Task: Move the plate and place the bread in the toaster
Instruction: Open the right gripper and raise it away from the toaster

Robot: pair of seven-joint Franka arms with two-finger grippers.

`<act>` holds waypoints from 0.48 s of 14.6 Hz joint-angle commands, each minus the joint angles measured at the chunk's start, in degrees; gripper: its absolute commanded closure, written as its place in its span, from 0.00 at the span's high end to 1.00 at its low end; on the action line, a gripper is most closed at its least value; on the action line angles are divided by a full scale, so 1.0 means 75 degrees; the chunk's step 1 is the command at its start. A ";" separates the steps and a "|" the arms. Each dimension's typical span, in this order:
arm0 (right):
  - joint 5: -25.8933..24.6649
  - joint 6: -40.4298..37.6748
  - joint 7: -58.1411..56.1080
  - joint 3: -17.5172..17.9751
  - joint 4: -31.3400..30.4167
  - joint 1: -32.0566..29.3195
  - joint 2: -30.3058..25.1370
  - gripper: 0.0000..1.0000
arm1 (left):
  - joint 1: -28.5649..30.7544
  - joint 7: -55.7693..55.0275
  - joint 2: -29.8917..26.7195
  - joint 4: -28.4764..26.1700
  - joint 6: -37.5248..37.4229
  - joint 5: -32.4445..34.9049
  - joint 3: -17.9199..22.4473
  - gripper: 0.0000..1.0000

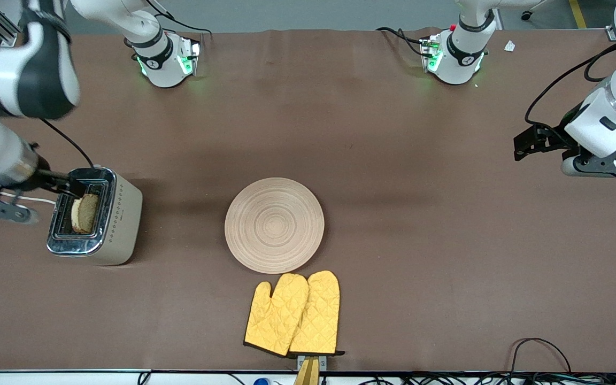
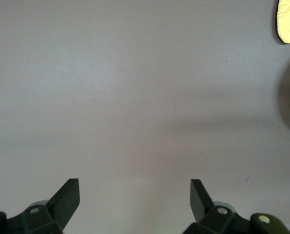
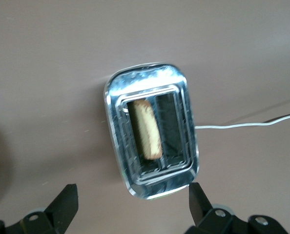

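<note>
Bread (image 1: 85,213) sits in toaster (image 1: 95,216) slot; plate (image 1: 274,225) is bare. Right gripper (image 3: 133,204) above the toaster and left gripper (image 2: 135,200) over bare table are both released.

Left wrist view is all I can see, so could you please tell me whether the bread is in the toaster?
Observer: Yes. The bread stands in one slot of the toaster, its top edge poking out.
Operator: Thank you. Where is the right gripper?
Observer: The right gripper is over the toaster, open and holding nothing.
Operator: And how does my left gripper sit relative to the plate?
Observer: The left gripper waits open over the table toward the left arm's end. The plate lies mid-table with nothing on it, and the yellow oven mitts lie just nearer the front camera.
</note>
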 commanded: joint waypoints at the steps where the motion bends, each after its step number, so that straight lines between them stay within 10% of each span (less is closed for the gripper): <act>1: 0.0603 0.0387 -0.0276 0.0085 -0.1108 -0.0267 -0.1271 1.00 | -0.0038 -0.0026 0.0031 0.0147 -0.0162 0.0095 0.0024 1.00; 7: 0.0547 0.0180 -0.0370 0.0120 -0.1651 -0.0244 -0.2551 1.00 | -0.0038 -0.0026 0.0031 0.0147 -0.0162 0.0118 0.0024 1.00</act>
